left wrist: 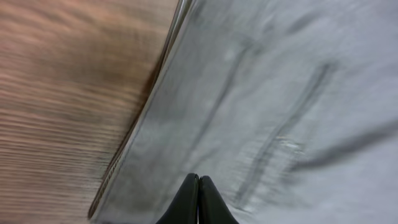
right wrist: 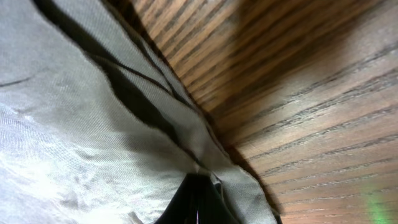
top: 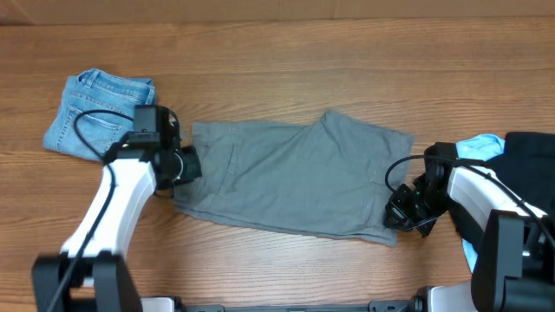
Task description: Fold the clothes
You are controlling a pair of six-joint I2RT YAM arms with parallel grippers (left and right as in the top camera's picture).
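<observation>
The grey shorts lie spread flat across the middle of the table, waistband to the left. My left gripper is over the waistband end. In the left wrist view its fingers are shut tip to tip above the grey cloth, with no cloth seen between them. My right gripper is at the shorts' lower right corner. In the right wrist view its fingers are shut on the hem of the grey shorts, which bunches at the tips.
A folded denim-blue garment lies at the back left. A light blue garment and a black one lie at the right edge. Bare wooden table surrounds the shorts.
</observation>
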